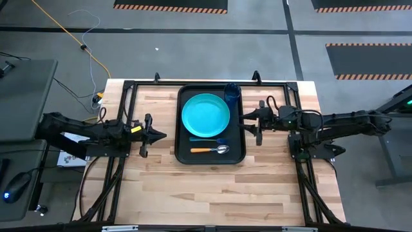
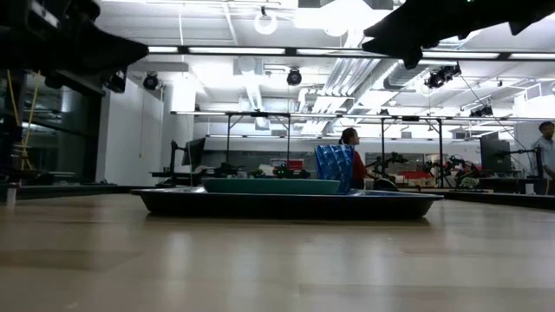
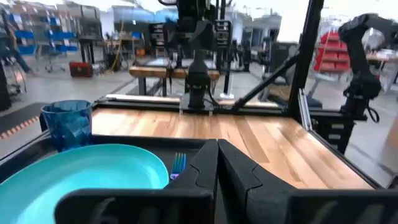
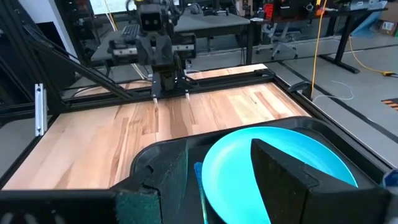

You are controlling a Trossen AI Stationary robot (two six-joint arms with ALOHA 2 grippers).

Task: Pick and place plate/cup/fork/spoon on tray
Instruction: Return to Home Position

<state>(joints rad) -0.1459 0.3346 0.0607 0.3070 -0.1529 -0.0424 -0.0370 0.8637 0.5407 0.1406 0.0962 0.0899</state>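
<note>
The black tray lies at the table's middle. The turquoise plate rests flat in it. The dark blue cup stands upright in the tray's far right corner. The teal-and-blue fork and the orange-handled spoon lie on the tray floor near its front rim. My left gripper is shut and empty, just left of the tray; its wrist view shows the fingers meeting. My right gripper is open and empty, just right of the tray; its wrist view shows the gap.
Bare wooden tabletop lies in front of the tray and on both sides of it. A black frame runs along the table's far edge and sides. People stand in the room beyond the table.
</note>
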